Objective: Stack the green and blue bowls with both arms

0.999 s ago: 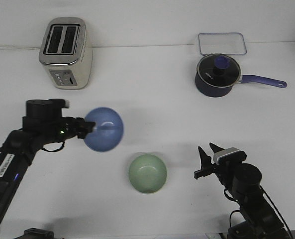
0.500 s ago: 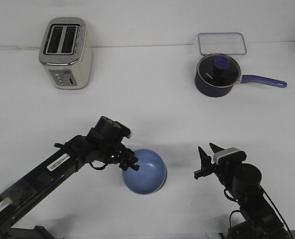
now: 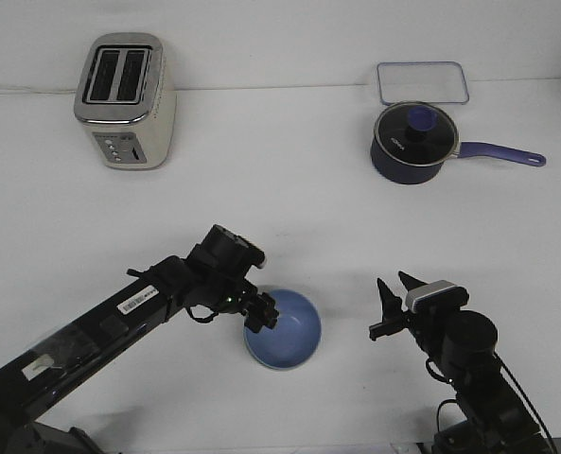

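2 risks show: left gripper (image 3: 261, 312), opening at the blue bowl (image 3: 288, 328) rim, could tip it; right gripper (image 3: 390, 307) waits spread, empty.

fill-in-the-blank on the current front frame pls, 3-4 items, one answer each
1. The left hand is at the rim of the ____ bowl.
2. The saucepan has a handle coloured ____.
3. The toaster stands at the far ____ of the table.
4. The right hand holds ____.

Missing words: blue; purple; left; nothing
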You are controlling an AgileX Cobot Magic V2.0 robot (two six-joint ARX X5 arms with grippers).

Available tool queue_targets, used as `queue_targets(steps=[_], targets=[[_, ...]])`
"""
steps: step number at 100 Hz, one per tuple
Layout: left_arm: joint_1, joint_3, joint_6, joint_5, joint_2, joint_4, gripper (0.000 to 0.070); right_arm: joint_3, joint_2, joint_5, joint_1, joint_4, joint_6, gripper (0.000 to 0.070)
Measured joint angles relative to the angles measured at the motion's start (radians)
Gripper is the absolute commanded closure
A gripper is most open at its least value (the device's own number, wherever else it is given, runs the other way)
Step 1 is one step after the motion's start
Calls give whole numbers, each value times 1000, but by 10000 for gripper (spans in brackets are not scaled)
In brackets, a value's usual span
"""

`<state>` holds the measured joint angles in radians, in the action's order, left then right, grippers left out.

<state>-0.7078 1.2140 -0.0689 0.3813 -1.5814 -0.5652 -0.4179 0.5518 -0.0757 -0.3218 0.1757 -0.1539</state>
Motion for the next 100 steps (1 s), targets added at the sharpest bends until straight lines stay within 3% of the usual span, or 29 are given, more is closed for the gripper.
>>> queue_targets(steps=[23,45,53,70,73,81,83,100], targets=[[54,-2,1,-22,63,96,208,0,0,0,0,0,0,413],[225,-1,63,-297,349,145,217,0,0,25,0,-8,0,414],[296,-1,98,-371,426,142,299,0,-2,36,0,-35,0,414],[476,-43,127,-383,583,177,490,0,-55,77,0,-55,-10,433],[505,-71,130,-383,621,195,533,0,-71,86,0,-46,-13,471],[577,-177,132,-383,727,265,664,0,-119,129,0,0,-21,682],[593,-211,133,-383,755,288,696,0,-132,138,0,10,-23,700],[675,-575,139,-378,1012,535,689,0,-258,184,0,23,-15,700]])
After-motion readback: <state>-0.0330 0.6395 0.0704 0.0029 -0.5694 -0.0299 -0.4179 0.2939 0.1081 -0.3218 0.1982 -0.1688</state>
